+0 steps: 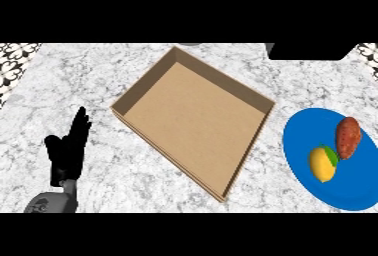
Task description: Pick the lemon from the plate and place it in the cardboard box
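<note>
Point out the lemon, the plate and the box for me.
lemon [322,165]: head view, middle of its yellow skin.
plate [301,137]: head view, bare blue part left of the lemon.
box [196,125]: head view, bare middle of its floor.

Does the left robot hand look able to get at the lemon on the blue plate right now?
Probably not directly: the left robot hand rests open at the view's left, and the cardboard box lies between it and the lemon on the plate at far right.
</note>
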Tool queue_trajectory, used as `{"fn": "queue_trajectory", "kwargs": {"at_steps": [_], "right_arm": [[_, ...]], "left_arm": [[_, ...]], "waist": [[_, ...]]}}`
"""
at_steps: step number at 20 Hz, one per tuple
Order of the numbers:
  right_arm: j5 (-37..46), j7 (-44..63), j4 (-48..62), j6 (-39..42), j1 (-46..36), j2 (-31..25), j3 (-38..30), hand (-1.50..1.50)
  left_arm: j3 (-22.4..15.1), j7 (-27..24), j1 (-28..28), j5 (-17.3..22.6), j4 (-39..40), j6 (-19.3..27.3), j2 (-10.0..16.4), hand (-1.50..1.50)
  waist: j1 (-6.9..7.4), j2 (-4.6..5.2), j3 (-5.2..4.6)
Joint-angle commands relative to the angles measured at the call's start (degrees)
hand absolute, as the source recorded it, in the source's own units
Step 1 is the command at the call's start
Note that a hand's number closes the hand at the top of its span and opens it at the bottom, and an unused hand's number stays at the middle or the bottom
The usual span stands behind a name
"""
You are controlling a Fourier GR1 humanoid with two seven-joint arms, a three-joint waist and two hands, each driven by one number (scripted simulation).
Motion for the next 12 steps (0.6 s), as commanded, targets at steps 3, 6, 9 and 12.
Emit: {"fn": "queue_trajectory", "kwargs": {"at_steps": [3,6,9,12], "right_arm": [[-1.26,13.89,5.04,10.19,-14.68,-0.16,5.47,-1.50],[-0.64,18.34,5.22,12.91,-15.68,1.17,7.03,-1.50],[0.07,22.59,3.40,15.08,-16.02,3.21,11.39,-1.50],[-1.46,23.64,9.65,16.91,-23.55,4.19,9.41,-1.50]], "left_arm": [[0.07,0.89,0.27,-0.20,-1.58,-0.48,-0.17,0.00],[-0.44,1.94,0.34,-0.62,-1.08,-1.12,0.08,0.00],[-0.82,-1.02,-1.72,-1.95,2.68,1.15,-2.91,0.00],[-1.13,0.80,-0.05,-1.64,-0.68,-0.14,-1.80,0.00]], "waist": [[0.96,0.06,0.13],[0.65,0.00,0.11],[0.11,0.13,0.01],[0.79,0.03,0.09]]}}
